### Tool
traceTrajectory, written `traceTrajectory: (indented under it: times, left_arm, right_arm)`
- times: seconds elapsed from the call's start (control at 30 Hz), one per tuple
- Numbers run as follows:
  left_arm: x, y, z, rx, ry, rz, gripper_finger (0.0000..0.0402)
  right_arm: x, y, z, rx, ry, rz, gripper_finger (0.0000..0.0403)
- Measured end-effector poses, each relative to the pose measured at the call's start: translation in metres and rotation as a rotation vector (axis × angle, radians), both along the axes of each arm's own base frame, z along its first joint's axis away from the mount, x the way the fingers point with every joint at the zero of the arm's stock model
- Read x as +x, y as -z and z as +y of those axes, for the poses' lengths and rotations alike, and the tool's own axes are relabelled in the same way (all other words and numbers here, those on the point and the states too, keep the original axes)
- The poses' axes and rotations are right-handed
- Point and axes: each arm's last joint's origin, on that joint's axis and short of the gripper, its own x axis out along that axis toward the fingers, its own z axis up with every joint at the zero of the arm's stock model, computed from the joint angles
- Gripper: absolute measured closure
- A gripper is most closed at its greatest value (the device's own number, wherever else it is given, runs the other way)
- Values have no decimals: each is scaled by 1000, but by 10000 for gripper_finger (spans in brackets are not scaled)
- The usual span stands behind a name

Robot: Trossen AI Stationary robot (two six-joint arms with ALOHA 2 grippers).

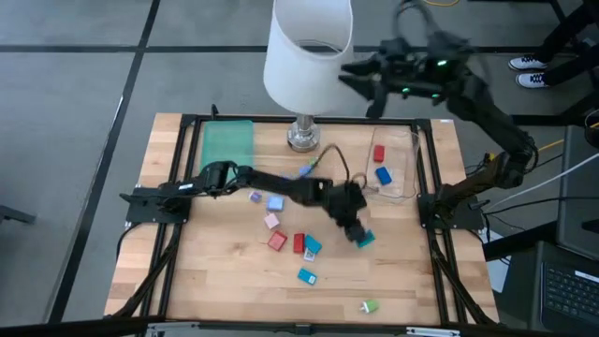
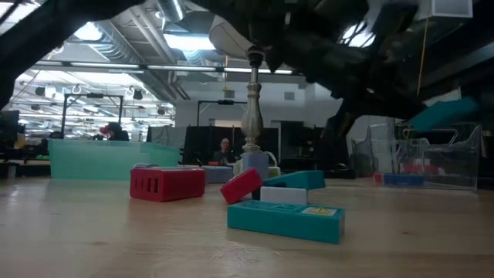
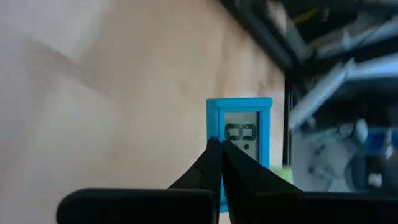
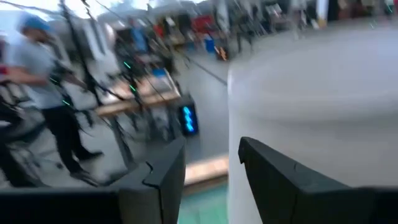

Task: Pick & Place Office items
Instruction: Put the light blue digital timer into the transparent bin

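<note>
Pale wooden worktop (image 1: 234,281) inside a black frame, a white-shaded lamp (image 1: 307,51) standing at its far edge, and the left arm reaches right across the middle. Its left pincer (image 1: 358,234) is clenched tight on a small teal clock-like block with a grey digital face (image 3: 239,134); the wrist view shows the two dark fingertips (image 3: 214,158) pinched together on the block's lower edge. From overhead that teal piece (image 1: 365,240) sits at the pincer tip, right of centre, and in the low view it looks lifted clear of the wood, though the blur makes that hard to swear to.

Up at the back right, the right pincer (image 1: 374,84) hangs high beside the lampshade, fingers parted and nothing between them; its own camera sees only the shade and the workshop beyond, with a person standing there.

Loose office items are scattered mid-worktop: a red block (image 1: 277,241), another red one (image 1: 299,243) touching a teal piece (image 1: 312,246), a pink piece (image 1: 271,221), a light-blue one (image 1: 275,203), a teal block with a white label (image 1: 306,276) nearer the front, and a small green and white piece (image 1: 370,306) alone near the front edge.

Inside the clear plastic bin (image 1: 412,164) at the right lie a red piece (image 1: 379,153) and a blue piece (image 1: 383,174). A flat green tray (image 1: 228,145) rests at the back left.
</note>
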Motion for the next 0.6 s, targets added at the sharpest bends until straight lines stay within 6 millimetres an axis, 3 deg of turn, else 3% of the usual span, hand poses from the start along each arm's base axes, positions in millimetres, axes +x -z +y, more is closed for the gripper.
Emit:
traceTrajectory:
  times: [0.1, 0.27, 0.6]
  left_arm:
    - [6, -10, 17, -45, -38, -100, 400]
    - [13, -25, 19, -85, -45, -257, 400]
    - [16, -36, 55, 41, -168, -408, 400]
  right_arm:
    - [-17, -26, 9, -30, -51, -83, 238]
    - [-39, -53, 21, -64, -111, -172, 238]
    - [-40, -56, 25, -56, -129, -165, 238]
